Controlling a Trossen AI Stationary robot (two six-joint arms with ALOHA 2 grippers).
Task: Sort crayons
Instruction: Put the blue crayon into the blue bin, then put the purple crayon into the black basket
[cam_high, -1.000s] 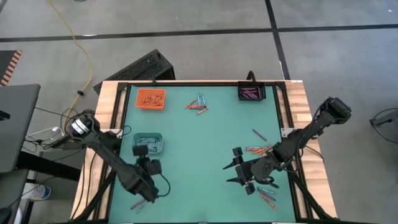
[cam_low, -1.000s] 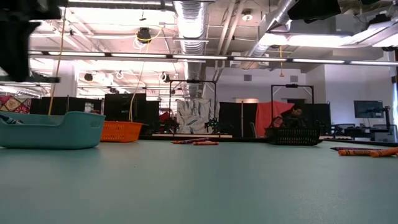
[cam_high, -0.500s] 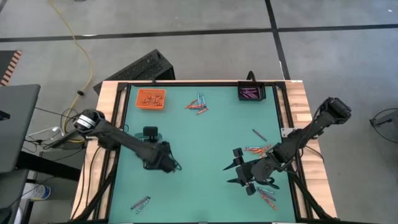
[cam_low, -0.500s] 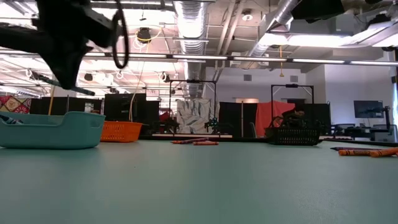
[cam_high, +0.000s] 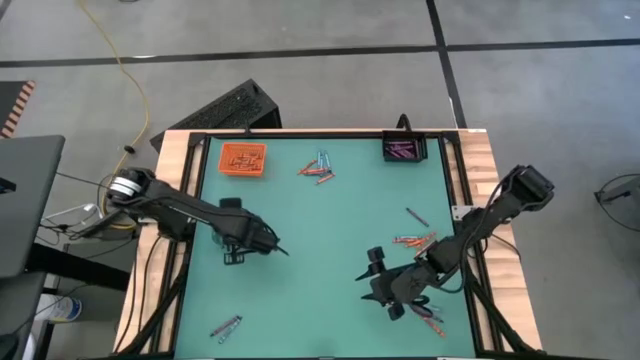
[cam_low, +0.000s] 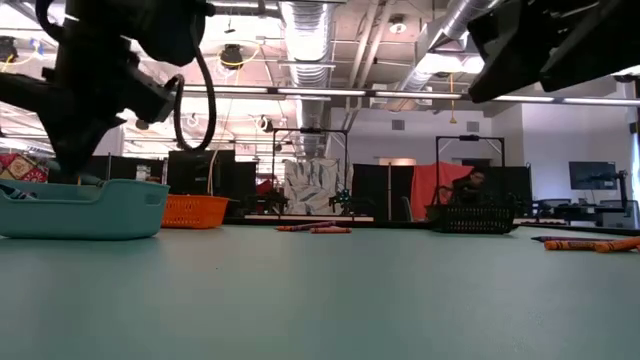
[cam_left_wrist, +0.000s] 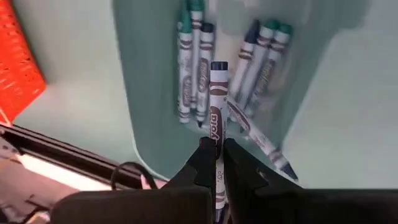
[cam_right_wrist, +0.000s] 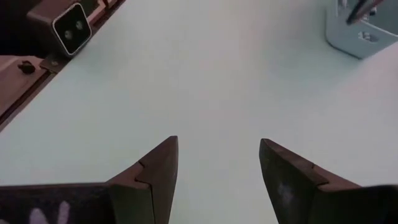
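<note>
Left end effector holds a crayon over the teal tray; right end effector hangs spread above bare bench.

At the left, the left end effector (cam_left_wrist: 214, 163) is clamped on a blue-grey crayon (cam_left_wrist: 216, 106), held above the teal tray (cam_low: 80, 208), where more blue-grey crayons (cam_left_wrist: 193, 74) lie side by side. The orange tray (cam_high: 242, 158) sits at the far left corner of the bench (cam_high: 320, 290), with a loose cluster of crayons (cam_high: 319, 168) farther right and a few crayons (cam_high: 226, 326) near the front left. The black tray (cam_high: 404, 149) stands at the far right. The right end effector (cam_right_wrist: 217, 171) has its fingers wide apart and grips nothing, with orange-red crayons (cam_high: 412, 240) just beside its arm.
</note>
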